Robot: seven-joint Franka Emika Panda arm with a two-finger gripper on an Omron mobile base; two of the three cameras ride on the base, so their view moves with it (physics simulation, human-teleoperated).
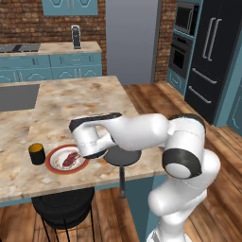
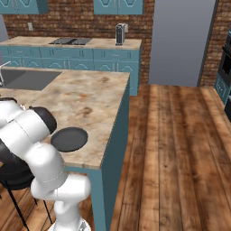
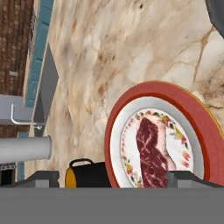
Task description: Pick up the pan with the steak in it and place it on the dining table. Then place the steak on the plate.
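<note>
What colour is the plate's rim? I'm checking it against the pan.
The plate has a broad red rim around a cream centre with a small floral pattern, clearest in the hand view.

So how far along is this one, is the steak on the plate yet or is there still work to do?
Neither step looks done. The pan sits empty on the dining table, its handle sticking out past the near edge. The steak lies flat in the centre of the plate, beside the black cup. The gripper hangs just above the plate, jaws wide apart, holding nothing. The steak still has to be picked up and moved.
</note>
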